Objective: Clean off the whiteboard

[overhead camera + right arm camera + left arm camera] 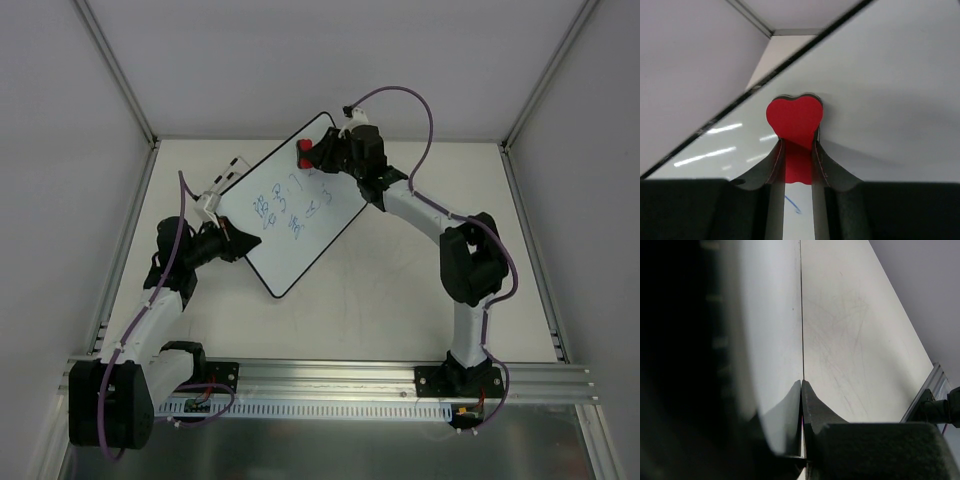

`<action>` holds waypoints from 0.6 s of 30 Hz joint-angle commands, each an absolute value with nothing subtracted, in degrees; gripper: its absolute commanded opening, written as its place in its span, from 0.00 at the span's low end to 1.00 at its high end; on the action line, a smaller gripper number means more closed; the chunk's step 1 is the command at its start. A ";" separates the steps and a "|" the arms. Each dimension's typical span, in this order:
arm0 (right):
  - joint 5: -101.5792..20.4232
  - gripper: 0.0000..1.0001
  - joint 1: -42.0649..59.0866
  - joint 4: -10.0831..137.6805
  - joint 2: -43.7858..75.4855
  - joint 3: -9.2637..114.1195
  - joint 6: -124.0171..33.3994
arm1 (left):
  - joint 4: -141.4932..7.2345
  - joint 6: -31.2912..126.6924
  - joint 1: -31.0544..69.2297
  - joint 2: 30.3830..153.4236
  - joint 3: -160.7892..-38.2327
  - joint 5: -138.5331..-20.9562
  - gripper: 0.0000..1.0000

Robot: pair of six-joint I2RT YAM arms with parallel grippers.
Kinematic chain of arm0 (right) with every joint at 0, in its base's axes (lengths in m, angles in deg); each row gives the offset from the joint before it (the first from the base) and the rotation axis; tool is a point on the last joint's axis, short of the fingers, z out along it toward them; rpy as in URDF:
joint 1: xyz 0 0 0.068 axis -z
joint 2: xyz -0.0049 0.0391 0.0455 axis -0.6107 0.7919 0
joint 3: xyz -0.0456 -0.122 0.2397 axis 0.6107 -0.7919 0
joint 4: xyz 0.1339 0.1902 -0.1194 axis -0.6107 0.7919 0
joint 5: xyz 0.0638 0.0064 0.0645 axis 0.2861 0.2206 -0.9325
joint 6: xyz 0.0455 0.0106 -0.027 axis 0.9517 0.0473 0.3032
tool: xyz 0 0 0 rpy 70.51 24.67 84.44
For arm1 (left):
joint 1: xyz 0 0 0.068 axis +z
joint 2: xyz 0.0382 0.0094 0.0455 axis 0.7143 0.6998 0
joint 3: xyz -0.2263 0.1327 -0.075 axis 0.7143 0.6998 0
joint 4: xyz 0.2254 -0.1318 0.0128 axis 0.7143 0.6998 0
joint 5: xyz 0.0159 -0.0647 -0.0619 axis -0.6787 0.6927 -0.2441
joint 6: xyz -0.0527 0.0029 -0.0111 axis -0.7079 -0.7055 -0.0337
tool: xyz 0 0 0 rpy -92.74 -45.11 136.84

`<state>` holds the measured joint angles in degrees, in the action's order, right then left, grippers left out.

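While overhead shows whiteboard [272, 258] scribbles [290, 212], right wrist shows heart-shaped eraser [794, 117].

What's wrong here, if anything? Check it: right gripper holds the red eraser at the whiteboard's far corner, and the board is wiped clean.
One thing is wrong: the whiteboard is not clean. Its middle carries blue writing, as the top view shows. The right gripper does hold the red eraser at its far corner.
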<state>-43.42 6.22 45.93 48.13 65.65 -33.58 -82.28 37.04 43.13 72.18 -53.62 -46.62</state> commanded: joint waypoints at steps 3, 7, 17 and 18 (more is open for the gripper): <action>-44.98 0.02 2.84 44.57 48.24 71.01 -34.19 | -80.76 42.49 40.75 71.34 -55.12 -41.07 0.00; -41.92 0.02 2.57 44.48 47.19 67.25 -33.93 | -80.76 42.49 40.75 71.25 -55.03 -41.25 0.00; -36.02 0.00 5.73 41.85 43.93 50.38 -32.96 | -80.67 42.58 40.67 71.25 -55.12 -40.81 0.00; -35.84 0.00 6.08 41.85 43.76 49.58 -33.22 | -80.67 42.58 40.67 71.25 -55.03 -40.81 0.00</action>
<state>-39.40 5.21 39.76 44.09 53.30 -32.59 -81.76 35.97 42.56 72.18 -53.62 -46.95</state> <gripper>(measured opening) 0.239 0.042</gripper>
